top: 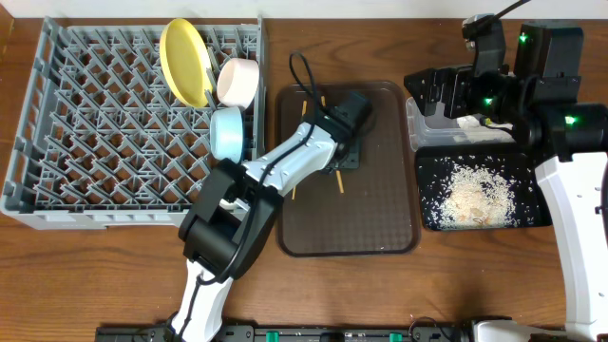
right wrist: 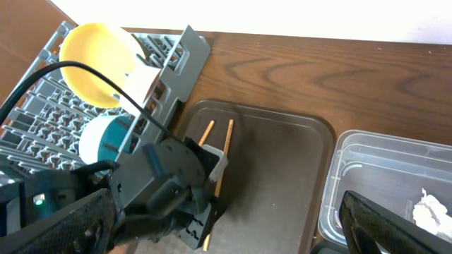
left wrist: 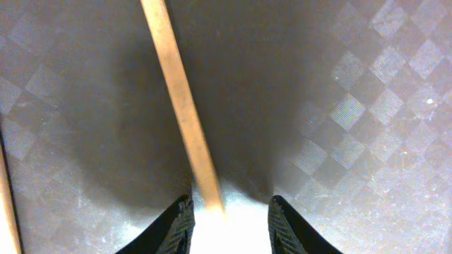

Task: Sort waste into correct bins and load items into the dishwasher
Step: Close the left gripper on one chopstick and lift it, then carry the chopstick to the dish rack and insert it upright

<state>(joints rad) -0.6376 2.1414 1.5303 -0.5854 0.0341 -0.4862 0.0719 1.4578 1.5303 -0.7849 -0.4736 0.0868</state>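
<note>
While the left gripper [left wrist: 229,229] hangs part-open over the brown tray [top: 380,190], one of two chopsticks [right wrist: 224,152] lies ungripped between its fingers. The rack [top: 95,142] holds one yellow plate [top: 183,57], one light blue bowl [top: 228,133] and one white bowl [top: 237,81]. The right gripper [top: 439,95] is spread wide and empty above the clear tub [top: 415,128].

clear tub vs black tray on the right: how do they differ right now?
The clear tub is see-through with taller walls; the black tray is opaque and shallow. The clear tub holds a crumpled white tissue; the black tray holds scattered rice-like scraps. Both are rectangular and sit to the right of the brown serving tray.
</note>
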